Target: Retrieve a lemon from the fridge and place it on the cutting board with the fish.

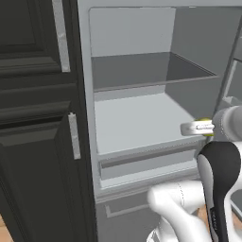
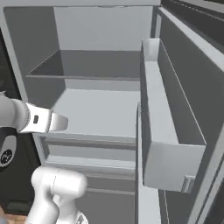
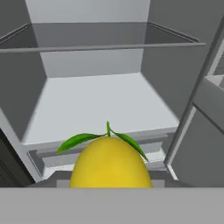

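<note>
Nearest to me, the lemon (image 3: 110, 162) sits right at my claw, bright yellow with a short stem and two green leaves on top. In the left base view a sliver of yellow shows at the tip of my claw (image 1: 201, 126), so I judge the fruit is clamped between my fingers, though the fingers themselves are hidden behind it and I cannot read how wide they stand.

My claw hangs just in front of the fridge (image 1: 142, 94), level with its lower shelf (image 3: 100, 105) and outside the front edge. That shelf is bare. Above it, the upper shelf (image 1: 146, 71) also carries nothing that I can see. To the right, the open fridge door (image 2: 183, 109) stands swung out, with its door bin (image 2: 168, 144) near my side. To the left stands the black panelled cabinet (image 1: 33, 118) with silver handles.

Assessment: the retrieval appears done, as the lemon is off the shelf and in my hold. Outstanding: carrying it to the cutting board with the fish and setting it down.
</note>
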Controlling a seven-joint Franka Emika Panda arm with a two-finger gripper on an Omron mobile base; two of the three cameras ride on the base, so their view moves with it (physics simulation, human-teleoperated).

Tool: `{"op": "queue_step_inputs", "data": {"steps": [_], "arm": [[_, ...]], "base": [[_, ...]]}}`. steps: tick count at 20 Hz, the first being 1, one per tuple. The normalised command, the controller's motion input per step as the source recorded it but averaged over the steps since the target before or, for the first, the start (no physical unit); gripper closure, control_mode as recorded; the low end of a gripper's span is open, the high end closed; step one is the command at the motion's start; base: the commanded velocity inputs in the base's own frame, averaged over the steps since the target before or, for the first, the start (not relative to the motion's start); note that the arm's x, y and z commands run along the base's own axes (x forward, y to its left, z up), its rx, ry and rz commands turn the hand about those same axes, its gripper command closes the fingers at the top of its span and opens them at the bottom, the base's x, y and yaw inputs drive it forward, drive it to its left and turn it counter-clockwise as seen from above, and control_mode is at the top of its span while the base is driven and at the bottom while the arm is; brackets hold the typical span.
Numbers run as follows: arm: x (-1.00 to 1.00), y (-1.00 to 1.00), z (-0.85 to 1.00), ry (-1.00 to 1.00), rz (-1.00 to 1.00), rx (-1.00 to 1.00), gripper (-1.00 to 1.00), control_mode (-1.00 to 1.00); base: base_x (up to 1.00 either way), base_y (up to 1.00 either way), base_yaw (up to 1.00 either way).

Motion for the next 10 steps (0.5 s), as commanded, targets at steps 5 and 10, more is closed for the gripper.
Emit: {"op": "queue_step_inputs", "data": {"steps": [5, 10], "arm": [[0.0, 0.0, 0.0, 0.0, 0.0, 0.0, 1.0, 1.0], [0.0, 0.0, 0.0, 0.0, 0.0, 0.0, 1.0, 1.0]], "base": [[-0.69, 0.31, -0.28], [-0.6, 0.34, -0.31]]}}
